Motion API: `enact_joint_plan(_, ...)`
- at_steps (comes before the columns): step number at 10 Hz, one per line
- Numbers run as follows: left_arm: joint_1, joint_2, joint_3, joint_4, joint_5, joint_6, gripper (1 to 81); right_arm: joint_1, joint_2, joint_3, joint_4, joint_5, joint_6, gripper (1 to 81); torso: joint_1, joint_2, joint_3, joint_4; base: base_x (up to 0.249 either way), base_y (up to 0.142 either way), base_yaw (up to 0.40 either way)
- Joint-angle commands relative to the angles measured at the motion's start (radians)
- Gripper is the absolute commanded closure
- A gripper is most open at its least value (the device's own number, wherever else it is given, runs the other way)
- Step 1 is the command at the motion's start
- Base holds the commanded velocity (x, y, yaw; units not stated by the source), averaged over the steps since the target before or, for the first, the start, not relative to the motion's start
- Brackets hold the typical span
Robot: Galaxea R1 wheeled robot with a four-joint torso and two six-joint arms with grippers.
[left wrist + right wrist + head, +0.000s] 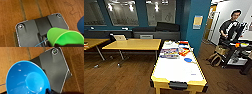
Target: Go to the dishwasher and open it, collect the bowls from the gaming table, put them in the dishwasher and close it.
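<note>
I am facing the gaming table [177,68] end-on from its near, slotted end, its long axis running straight away from me toward the teal pillar [194,22].

Going left to right across the room: wooden tables [134,44] are standing at far left, the white playing top is stretching ahead at centre with coloured boxes [170,53] crowding its far half, and a person [231,25] is working a control rig by a cart at far right.

1 blue bowl [187,60] is lying on the white top, right of the centre line and just nearer than the boxes. That is putting it on my right arm's side, I judge, though well out of reach from here.

In the left wrist view a green cup [65,37] is sitting at the gripper, over wooden floor [18,11]; I cannot tell how the fingers are set or whether they are truly clamping it.

In the right wrist view a bright blue bowl [26,79] is looming large at the gripper, hollow side toward the camera; again I cannot tell the grip.
</note>
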Motion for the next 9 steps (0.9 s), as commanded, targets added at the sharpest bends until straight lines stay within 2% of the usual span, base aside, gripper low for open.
enact_joint_plan(1,-0.035,0.028,-0.177,0.026,-0.253,-0.060,81.1,0.042,-0.017,-0.009,-0.011,-0.065,-0.005,81.1,0.000,0.000,0.000,0.000,0.000,0.000,0.000)
enact_joint_plan(3,-0.035,0.045,-0.251,0.026,-0.321,-0.067,81.1,0.044,-0.018,-0.026,-0.010,-0.065,-0.005,81.1,0.000,0.000,0.000,0.000,0.000,0.000,0.000)
enact_joint_plan(5,-0.036,0.024,-0.269,0.023,-0.430,-0.067,81.1,0.044,-0.021,-0.070,-0.007,-0.065,-0.003,81.1,0.000,0.000,0.000,0.000,0.000,0.000,0.000)
enact_joint_plan(7,-0.038,0.007,-0.269,0.017,-0.475,-0.069,81.1,0.039,-0.025,-0.100,-0.008,-0.066,-0.003,81.1,0.000,0.000,0.000,0.000,0.000,0.000,0.000)
enact_joint_plan(9,-0.041,-0.025,-0.269,-0.009,-0.583,-0.069,81.1,0.027,-0.080,-0.037,-0.019,-0.063,-0.005,81.1,0.000,0.000,0.000,0.000,0.000,0.000,0.000)
